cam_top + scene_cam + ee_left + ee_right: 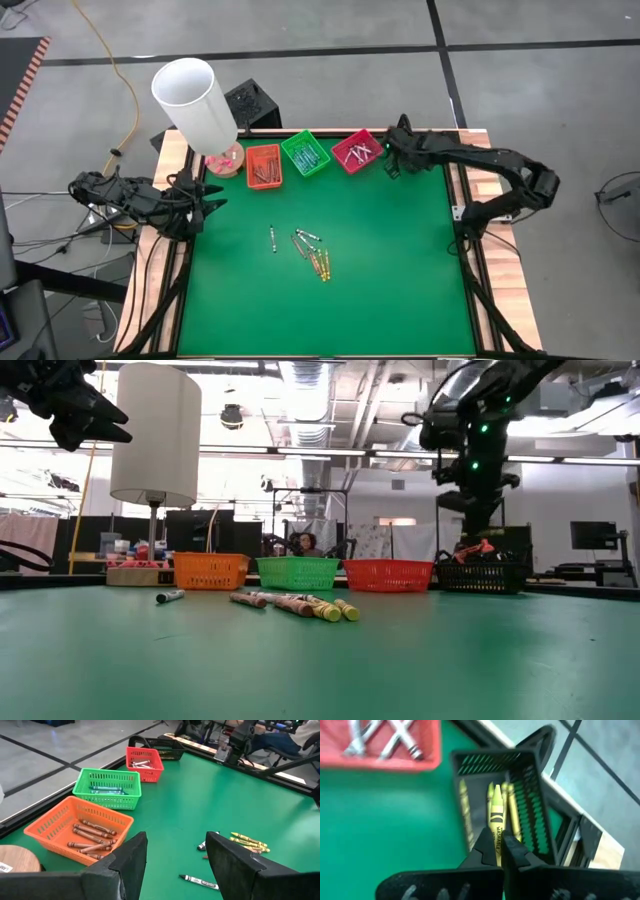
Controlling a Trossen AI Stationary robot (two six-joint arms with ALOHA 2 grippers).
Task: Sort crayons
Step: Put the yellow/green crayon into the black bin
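Observation:
Several loose crayons [312, 252] lie on the green mat, yellow, greyish and brownish ones, with one apart [273, 238]. They also show in the low view [300, 604]. My right gripper [495, 847] is at the table's far right, over the black tray [525, 785], and is shut on a yellow crayon [496, 815]. More yellow crayons [465, 810] lie in that tray. My left gripper [175, 860] is open and empty, raised at the table's left edge [205, 200], near the orange tray [80, 827]. My right gripper pinches the yellow crayon by its near end [495, 834] between its two fingers. The crayon runs along the fingers and sticks out ahead of them. Its free end [495, 795] points into the black tray, over the yellow crayons lying there.
Along the far edge stand the orange tray [263, 165] with brown crayons, the green tray [305, 152] with bluish-green ones and the red tray [357, 150] with greyish ones. A white-shaded lamp [195, 100] on a wooden base stands at the far left corner.

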